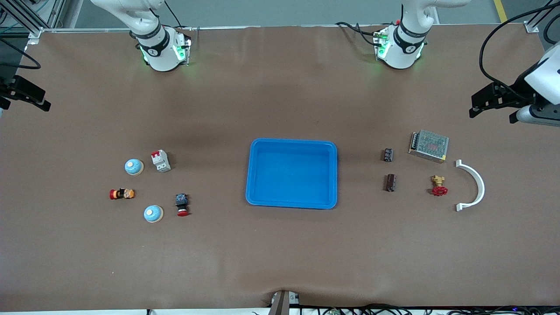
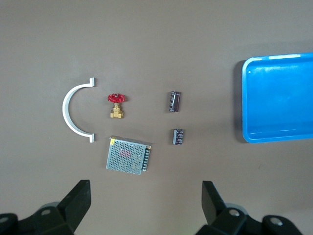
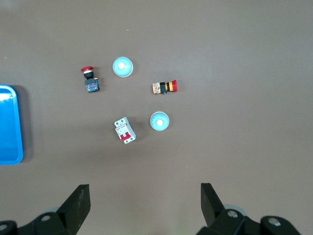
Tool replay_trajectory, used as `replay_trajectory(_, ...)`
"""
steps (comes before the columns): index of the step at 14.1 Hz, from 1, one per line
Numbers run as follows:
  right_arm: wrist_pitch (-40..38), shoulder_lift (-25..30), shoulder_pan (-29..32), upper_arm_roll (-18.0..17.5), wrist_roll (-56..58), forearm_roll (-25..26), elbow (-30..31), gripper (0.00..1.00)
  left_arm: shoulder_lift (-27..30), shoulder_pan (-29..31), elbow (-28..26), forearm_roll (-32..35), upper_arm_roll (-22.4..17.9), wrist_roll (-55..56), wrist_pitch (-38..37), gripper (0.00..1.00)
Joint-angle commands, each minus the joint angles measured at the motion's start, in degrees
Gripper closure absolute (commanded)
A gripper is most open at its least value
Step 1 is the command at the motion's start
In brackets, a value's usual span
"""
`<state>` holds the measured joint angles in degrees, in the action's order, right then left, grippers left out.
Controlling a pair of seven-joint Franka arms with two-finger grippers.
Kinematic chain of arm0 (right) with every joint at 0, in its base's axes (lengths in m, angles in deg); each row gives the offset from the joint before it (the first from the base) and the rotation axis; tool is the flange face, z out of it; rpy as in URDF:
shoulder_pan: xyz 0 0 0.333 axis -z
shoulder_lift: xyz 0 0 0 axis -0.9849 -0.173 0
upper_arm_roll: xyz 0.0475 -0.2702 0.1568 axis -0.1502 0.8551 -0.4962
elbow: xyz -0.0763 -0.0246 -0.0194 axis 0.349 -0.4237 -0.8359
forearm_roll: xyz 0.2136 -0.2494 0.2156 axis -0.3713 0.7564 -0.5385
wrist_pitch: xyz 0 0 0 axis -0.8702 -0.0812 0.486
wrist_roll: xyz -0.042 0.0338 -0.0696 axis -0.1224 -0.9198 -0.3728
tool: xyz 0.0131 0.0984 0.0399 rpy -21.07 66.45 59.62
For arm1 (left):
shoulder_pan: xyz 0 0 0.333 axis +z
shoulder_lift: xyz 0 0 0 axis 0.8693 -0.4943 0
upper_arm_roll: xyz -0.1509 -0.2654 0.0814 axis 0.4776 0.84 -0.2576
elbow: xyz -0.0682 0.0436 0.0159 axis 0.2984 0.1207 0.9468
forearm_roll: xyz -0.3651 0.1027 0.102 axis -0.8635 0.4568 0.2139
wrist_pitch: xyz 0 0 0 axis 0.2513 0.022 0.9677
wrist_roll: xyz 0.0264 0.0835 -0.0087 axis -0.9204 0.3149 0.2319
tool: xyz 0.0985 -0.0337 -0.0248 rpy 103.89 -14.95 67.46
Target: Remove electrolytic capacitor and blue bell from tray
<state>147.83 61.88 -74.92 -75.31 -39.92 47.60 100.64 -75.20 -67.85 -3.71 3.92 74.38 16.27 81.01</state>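
Two dark capacitors lie toward the left arm's end of the table; the left wrist view shows both capacitors. Two pale blue dome bells sit toward the right arm's end, and both bells show in the right wrist view. A blue tray lies between the groups, with nothing in it. My left gripper hangs open, high over the table's left-arm end. My right gripper hangs open over the right-arm end.
Beside the capacitors lie a metal mesh power supply, a red-handled brass valve and a white curved bracket. Around the bells lie a white circuit breaker, a red-capped push button and a red-and-yellow switch.
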Motion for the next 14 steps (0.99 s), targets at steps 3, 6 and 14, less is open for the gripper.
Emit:
replay_trajectory(3,-0.17,-0.13,0.07,-0.23,-0.74,0.08,-0.48,0.0,-0.75,0.0,1.9,0.89,-0.12,-1.09,-0.98,0.0)
replay_trajectory(6,-0.17,-0.13,0.07,-0.23,-0.74,0.08,-0.39,0.0,-0.66,0.09,1.81,3.24,-0.12,-4.84,-0.98,0.0)
replay_trajectory(14,-0.17,-0.13,0.07,-0.23,-0.83,0.08,-0.48,0.0,-0.57,0.0,1.81,3.79,0.15,-2.41,-0.98,0.0)
